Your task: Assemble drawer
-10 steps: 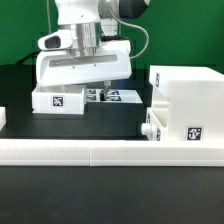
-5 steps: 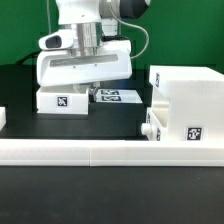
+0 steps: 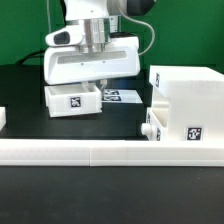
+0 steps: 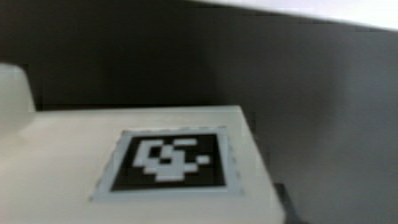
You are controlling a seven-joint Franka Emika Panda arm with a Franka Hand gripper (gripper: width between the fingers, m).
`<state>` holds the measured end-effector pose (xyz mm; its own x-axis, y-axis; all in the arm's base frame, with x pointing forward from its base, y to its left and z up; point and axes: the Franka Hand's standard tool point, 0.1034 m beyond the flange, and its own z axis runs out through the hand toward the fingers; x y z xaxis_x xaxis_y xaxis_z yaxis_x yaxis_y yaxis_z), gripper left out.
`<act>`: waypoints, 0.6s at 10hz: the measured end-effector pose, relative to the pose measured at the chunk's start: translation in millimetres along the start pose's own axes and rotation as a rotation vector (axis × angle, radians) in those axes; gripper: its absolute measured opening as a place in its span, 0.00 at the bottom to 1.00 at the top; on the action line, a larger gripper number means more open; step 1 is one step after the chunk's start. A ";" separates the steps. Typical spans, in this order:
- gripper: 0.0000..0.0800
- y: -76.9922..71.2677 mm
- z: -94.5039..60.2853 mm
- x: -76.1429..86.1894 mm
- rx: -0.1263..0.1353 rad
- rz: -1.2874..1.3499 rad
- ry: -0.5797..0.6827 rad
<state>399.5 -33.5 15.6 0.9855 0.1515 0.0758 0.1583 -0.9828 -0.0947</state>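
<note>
White plastic, the small open-top tray (image 3: 58,98) with a square black-and-white tag (image 3: 72,101) is toward the exterior view's left over the black surface (image 3: 22,90), one end clamped between the fingers of the gripper (image 3: 100,82). Just beside it lies the flat marker board (image 3: 122,97). The big white cube housing (image 3: 185,100) stands at the exterior view's right.

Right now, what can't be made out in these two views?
Pincer: exterior view, fingertips sunk behind the wall of the small tray, so open or shut is unclear.
White part: exterior view, cut off by that view's left edge.
</note>
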 end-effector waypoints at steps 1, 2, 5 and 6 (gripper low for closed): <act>0.05 -6.0 -4.5 11.2 0.016 -0.023 -0.015; 0.06 -10.7 -9.7 23.7 0.045 -0.053 -0.048; 0.06 -24.3 -24.3 62.5 0.078 -0.206 -0.114; 0.06 -21.3 -22.1 61.5 0.072 -0.226 -0.096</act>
<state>455.4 -5.6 44.2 0.9252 0.3794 0.0084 0.3760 -0.9133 -0.1568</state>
